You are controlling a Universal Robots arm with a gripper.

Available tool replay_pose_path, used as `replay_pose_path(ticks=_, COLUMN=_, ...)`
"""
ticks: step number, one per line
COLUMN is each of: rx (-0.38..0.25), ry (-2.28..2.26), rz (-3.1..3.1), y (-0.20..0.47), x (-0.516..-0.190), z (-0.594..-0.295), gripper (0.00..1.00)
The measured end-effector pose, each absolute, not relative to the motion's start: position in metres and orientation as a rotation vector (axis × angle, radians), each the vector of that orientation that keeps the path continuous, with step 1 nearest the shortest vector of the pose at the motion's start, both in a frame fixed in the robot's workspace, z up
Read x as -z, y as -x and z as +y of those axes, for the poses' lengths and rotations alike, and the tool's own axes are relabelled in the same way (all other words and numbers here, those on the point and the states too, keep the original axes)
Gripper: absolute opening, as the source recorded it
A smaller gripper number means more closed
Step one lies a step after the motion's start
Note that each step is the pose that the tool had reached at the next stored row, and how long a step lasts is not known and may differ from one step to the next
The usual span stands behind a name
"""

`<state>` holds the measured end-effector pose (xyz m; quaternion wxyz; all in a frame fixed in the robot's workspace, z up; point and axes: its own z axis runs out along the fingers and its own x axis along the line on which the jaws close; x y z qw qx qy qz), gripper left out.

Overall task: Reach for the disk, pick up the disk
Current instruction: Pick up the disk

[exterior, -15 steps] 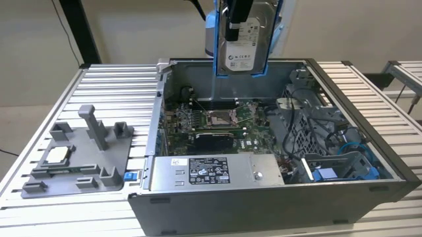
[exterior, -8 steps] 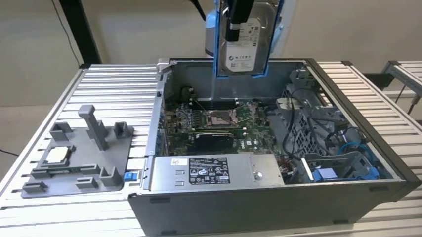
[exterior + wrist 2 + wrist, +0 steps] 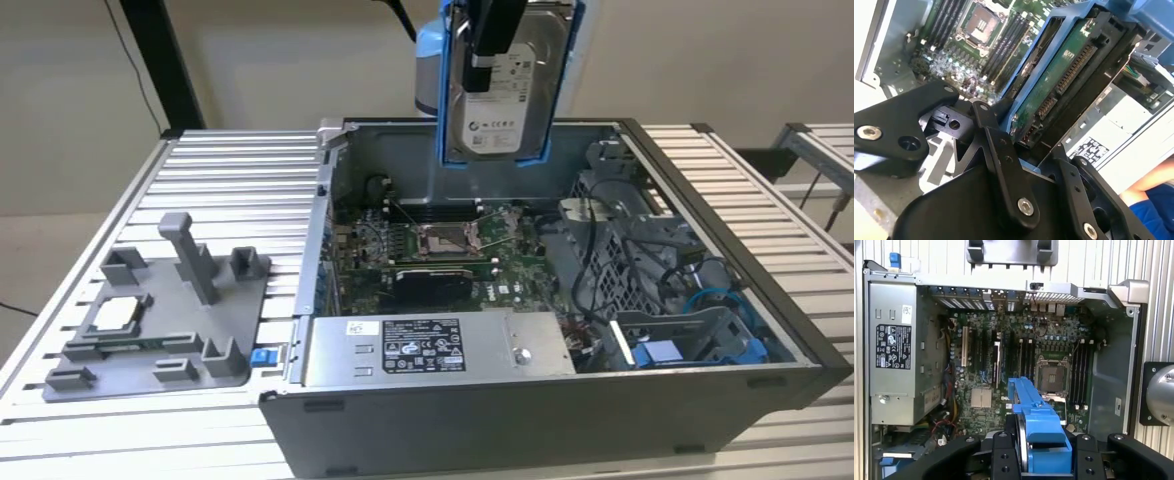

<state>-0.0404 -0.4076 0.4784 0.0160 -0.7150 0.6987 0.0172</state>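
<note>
**Disk lifted clear of the case**

Exterior view: the hand [image 3: 491,50] is clamped on the disk [image 3: 507,100], hanging upright above the open computer case [image 3: 561,400] on the surface [image 3: 200,170]. Both wrist views: black fingers [image 3: 1004,165] pinch its blue carrier — motherboard [image 3: 1004,355] well below.

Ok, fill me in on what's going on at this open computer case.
The arm's gripper is shut on the disk, a silver drive in a blue carrier, and holds it upright in the air above the open computer case. In the first wrist view the carrier's blue edge sits between the black fingers, with the motherboard below. A grey fixture tray lies on the table at the exterior view's left.
</note>
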Motion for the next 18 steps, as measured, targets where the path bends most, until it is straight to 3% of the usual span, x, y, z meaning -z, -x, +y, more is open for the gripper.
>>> replay_pose_path(ticks=18, rx=-0.060, ry=2.225, rz=2.177, y=0.032, x=-0.478, z=-0.461, gripper=0.00)
